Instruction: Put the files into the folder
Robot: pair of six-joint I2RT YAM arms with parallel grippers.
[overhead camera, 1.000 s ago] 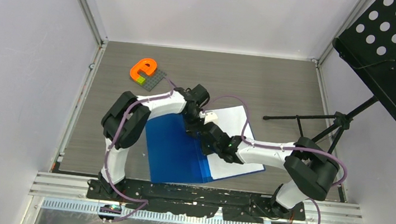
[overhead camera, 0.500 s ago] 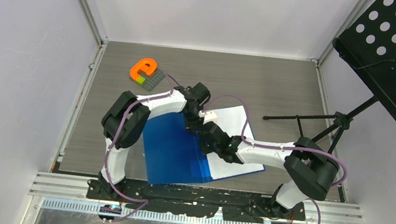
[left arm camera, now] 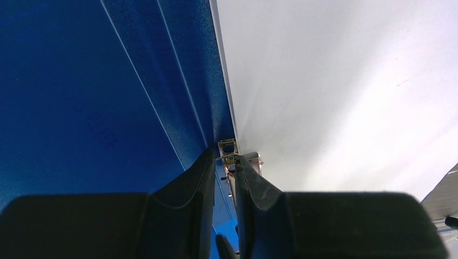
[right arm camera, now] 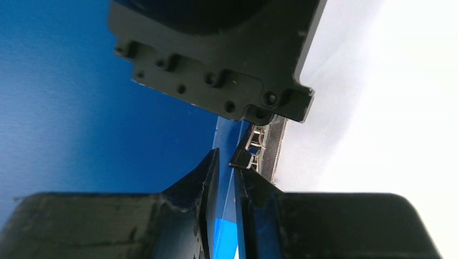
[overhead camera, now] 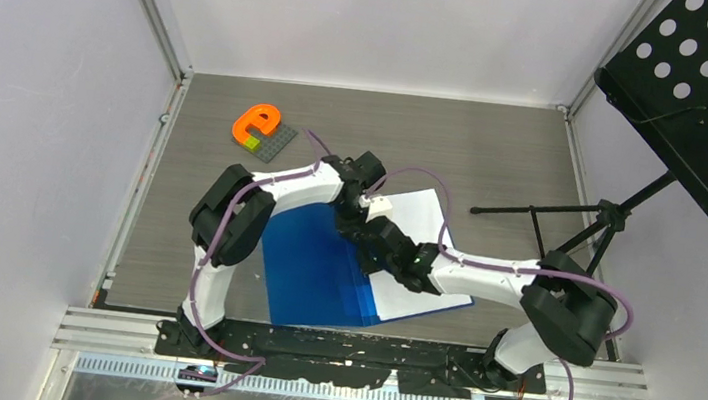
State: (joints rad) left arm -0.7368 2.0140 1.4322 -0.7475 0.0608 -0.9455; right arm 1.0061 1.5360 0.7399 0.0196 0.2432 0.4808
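Both arms sit slightly further right than a second ago. Left gripper [left arm camera: 222,160]: fingers nearly together at the metal clip [left arm camera: 227,147], seen in wrist views only; grip cannot be told. Right gripper [right arm camera: 226,162]: narrow gap astride the folder [overhead camera: 308,260] spine; grip likewise unclear. Top view alone: folder open mid-table [overhead camera: 477,144], files [overhead camera: 418,217] on its right leaf.

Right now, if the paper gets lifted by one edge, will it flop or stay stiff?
Likely floppy: the paper looks thin and lies flat. Probably light, so a push may slide it over the smooth folder. The clip at the spine might hold that edge.
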